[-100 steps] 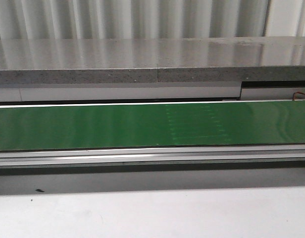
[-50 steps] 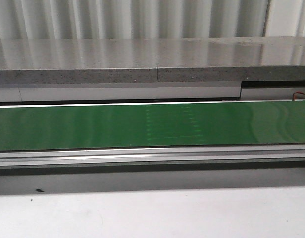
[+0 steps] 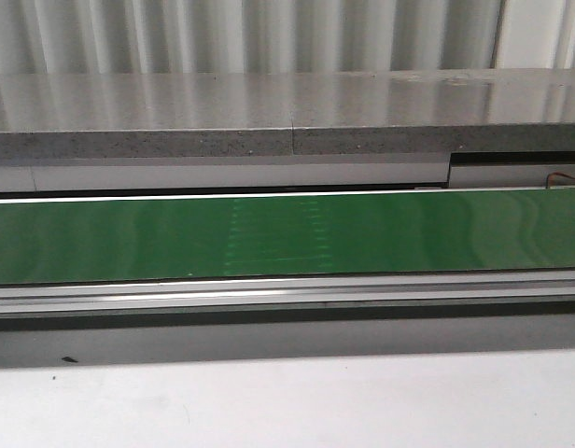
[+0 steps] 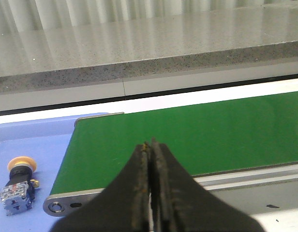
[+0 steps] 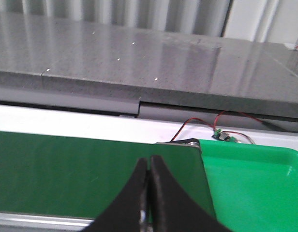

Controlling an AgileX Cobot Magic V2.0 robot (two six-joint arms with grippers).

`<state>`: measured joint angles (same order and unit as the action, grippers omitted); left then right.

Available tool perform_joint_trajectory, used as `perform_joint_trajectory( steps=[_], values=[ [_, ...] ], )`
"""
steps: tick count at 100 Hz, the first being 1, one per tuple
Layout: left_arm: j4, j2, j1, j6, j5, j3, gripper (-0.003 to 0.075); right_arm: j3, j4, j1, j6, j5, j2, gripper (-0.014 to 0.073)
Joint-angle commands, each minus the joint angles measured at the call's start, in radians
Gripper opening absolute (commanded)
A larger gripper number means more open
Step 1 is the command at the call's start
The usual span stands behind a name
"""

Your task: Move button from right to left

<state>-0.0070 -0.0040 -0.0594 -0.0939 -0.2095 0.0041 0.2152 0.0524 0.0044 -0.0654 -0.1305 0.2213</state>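
Note:
The button (image 4: 17, 185), with a round yellow cap, black collar and clear-and-blue contact block, lies on its side on the blue tray (image 4: 37, 140) beside the left end of the green belt (image 4: 187, 137). My left gripper (image 4: 151, 143) is shut and empty, over the belt's near edge, apart from the button. My right gripper (image 5: 149, 158) is shut and empty, over the belt (image 5: 81, 174) near its right end. Neither gripper shows in the front view, where the belt (image 3: 287, 238) carries nothing.
A green tray (image 5: 255, 188) sits at the belt's right end, with red and black wires (image 5: 207, 123) behind it. A grey stone ledge (image 3: 287, 126) runs behind the belt. A white table surface (image 3: 287, 401) lies in front. A metal rail (image 3: 287, 294) edges the belt.
The faint stitched seam on the belt has moved left, so the belt is running leftward. No gripper shows in the front view at any time.

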Motion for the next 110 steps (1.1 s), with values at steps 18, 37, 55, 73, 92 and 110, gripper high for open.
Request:
perform_joint_trajectory(
  steps=[18, 37, 55, 73, 92, 110],
  values=[
    [-0.002, -0.032, -0.007, 0.001, 0.081, 0.038, -0.002, -0.123, -0.018, -0.09, 0.057, 0.143, -0.122, -0.0067],
    [-0.002, -0.032, -0.007, 0.001, 0.081, 0.038, -0.0021, -0.226, -0.039, -0.09, 0.079, 0.154, -0.237, -0.0067],
    [-0.002, -0.032, -0.007, 0.001, 0.076, 0.038, -0.002, -0.222, -0.052, -0.09, 0.079, 0.092, -0.252, -0.0067],
    [-0.002, -0.032, -0.007, 0.001, 0.076, 0.038, -0.0021, -0.222, -0.052, -0.09, 0.079, 0.093, -0.252, -0.0067],
    [-0.002, -0.032, -0.007, 0.001, 0.076, 0.038, -0.002, -0.222, -0.052, -0.09, 0.079, 0.093, -0.252, -0.0067],
    [-0.002, -0.032, -0.007, 0.001, 0.076, 0.038, -0.002, -0.222, -0.052, -0.09, 0.079, 0.093, -0.252, -0.0067]
  ],
)
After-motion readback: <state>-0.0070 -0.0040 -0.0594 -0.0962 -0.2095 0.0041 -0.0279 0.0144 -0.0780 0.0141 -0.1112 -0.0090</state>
